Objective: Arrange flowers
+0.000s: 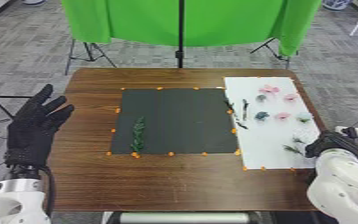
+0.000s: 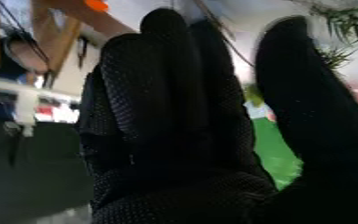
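The left robot hand (image 1: 35,125) is at the left side of the brown wooden bench (image 1: 158,185), open, its fingers straight and slightly spread, the thumb apart from them. The right robot hand (image 1: 331,143) is at the right edge of the white sheet (image 1: 262,142), near the green sprigs (image 1: 294,149). In the right wrist view it is released, with its fingers straight and close together and the thumb held away from them; feathery greenery lies beyond the thumb.

On the black mat (image 1: 173,120), a green leafy stem (image 1: 139,134) lies lengthwise in the near left part. The white sheet lies along the mat's right side and holds the pink flowers (image 1: 269,89), a blue-grey flower (image 1: 262,115), a pale flower (image 1: 304,117) and, towards its left edge, dark slender stems (image 1: 245,108). Small orange markers (image 1: 171,154) line the mat. Beyond the bench hangs a green cloth (image 1: 131,22).
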You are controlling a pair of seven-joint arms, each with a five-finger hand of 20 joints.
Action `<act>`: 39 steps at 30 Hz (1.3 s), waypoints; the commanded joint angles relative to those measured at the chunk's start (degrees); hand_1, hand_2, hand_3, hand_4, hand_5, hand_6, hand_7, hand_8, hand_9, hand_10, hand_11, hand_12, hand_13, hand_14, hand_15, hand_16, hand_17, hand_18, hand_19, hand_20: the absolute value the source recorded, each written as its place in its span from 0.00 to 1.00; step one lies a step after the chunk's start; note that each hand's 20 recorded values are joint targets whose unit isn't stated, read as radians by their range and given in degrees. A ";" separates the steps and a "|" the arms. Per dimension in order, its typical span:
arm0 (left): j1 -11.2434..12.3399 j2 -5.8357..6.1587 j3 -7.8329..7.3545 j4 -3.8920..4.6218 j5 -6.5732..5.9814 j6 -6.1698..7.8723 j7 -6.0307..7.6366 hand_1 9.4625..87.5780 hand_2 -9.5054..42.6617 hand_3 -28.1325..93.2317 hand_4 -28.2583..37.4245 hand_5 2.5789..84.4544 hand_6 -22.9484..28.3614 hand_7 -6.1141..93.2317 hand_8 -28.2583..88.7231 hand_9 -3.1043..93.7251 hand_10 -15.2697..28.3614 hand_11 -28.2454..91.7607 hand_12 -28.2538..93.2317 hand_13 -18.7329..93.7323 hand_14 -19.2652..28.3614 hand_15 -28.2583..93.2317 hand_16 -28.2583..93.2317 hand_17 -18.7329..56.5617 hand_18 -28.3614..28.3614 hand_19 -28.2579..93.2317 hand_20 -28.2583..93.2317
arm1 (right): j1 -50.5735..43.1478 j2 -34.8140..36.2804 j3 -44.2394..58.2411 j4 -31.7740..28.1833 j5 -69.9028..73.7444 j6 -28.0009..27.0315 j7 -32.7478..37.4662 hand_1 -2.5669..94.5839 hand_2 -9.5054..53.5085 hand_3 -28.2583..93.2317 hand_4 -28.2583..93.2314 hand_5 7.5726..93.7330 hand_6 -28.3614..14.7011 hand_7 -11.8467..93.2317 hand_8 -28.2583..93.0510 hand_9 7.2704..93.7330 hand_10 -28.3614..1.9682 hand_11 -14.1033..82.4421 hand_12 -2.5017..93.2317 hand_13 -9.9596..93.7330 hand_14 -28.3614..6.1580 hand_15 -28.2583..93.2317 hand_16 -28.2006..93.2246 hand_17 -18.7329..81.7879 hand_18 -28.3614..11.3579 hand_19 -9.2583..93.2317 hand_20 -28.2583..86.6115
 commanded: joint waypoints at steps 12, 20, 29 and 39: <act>2.92 -0.26 -1.12 -0.79 -0.50 1.05 0.59 0.21 0.28 0.89 0.09 0.39 0.57 0.20 0.15 0.38 0.76 0.42 0.32 0.38 0.92 0.62 0.17 0.12 0.91 0.66 0.37 | 0.71 0.52 -0.84 -5.80 -10.98 11.97 -4.96 0.61 0.00 0.80 0.00 0.98 0.64 0.27 0.28 0.98 0.58 0.55 0.26 0.90 0.61 0.82 0.37 0.63 0.15 1.00 0.59; 5.66 -0.59 -3.61 -2.23 -0.40 1.75 0.54 0.21 0.28 0.89 0.09 0.39 0.57 0.20 0.15 0.38 0.77 0.42 0.32 0.39 0.93 0.62 0.17 0.12 0.91 0.66 0.37 | 24.66 -11.98 -23.19 -5.27 -10.69 7.23 -12.02 0.60 0.00 0.82 0.00 0.98 0.62 0.27 0.29 0.99 0.58 0.56 0.25 0.91 0.60 0.83 0.38 0.63 0.13 1.00 0.62; 3.80 -0.25 -2.88 -1.94 0.10 1.53 -1.30 0.21 0.29 0.89 0.09 0.39 0.57 0.20 0.15 0.38 0.76 0.42 0.32 0.38 0.92 0.62 0.17 0.13 0.91 0.66 0.37 | 37.23 -27.14 -41.54 7.81 -13.61 3.96 -14.64 0.58 0.00 0.84 0.00 0.98 0.62 0.27 0.30 0.98 0.58 0.57 0.25 0.91 0.59 0.83 0.38 0.63 0.12 1.00 0.64; 3.02 -0.29 -3.14 -2.12 0.90 0.93 -3.30 0.21 0.29 0.89 0.09 0.39 0.57 0.20 0.15 0.38 0.76 0.42 0.32 0.38 0.92 0.62 0.17 0.13 0.91 0.66 0.37 | 36.65 -34.95 -44.73 13.50 -14.90 -5.76 -15.43 0.56 0.00 0.82 0.02 0.99 0.63 0.28 0.30 0.98 0.57 0.61 0.26 0.90 0.56 0.85 0.38 0.63 0.10 1.00 0.66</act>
